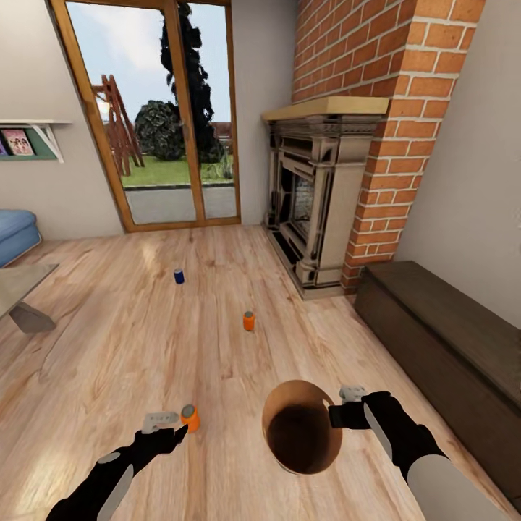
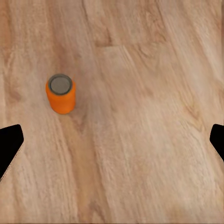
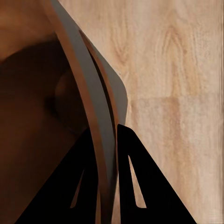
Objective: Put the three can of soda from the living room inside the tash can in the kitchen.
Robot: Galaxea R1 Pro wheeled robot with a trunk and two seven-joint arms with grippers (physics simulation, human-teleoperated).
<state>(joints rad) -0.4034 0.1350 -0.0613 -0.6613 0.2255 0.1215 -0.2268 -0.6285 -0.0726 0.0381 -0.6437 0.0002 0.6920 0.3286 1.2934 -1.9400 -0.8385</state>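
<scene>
Three soda cans stand upright on the wood floor: an orange can [image 1: 189, 417] close in front of me, a second orange can [image 1: 249, 320] farther out, and a dark blue can [image 1: 179, 276] beyond it. My left gripper [image 1: 181, 431] hovers just beside the near orange can [image 2: 61, 93], open, its fingertips [image 2: 10, 142] wide apart with nothing between them. My right gripper [image 1: 334, 414] is shut on the rim of the trash can [image 1: 300, 427], held tilted with its brown inside showing. The rim [image 3: 100, 140] runs between the right fingers.
A beige fireplace [image 1: 318, 202] and red brick chimney [image 1: 391, 108] stand ahead right, a low dark wooden bench [image 1: 449, 347] along the right wall. Glass doors [image 1: 166, 116] are at the back, a blue sofa [image 1: 14, 235] and table corner [image 1: 22, 289] at left.
</scene>
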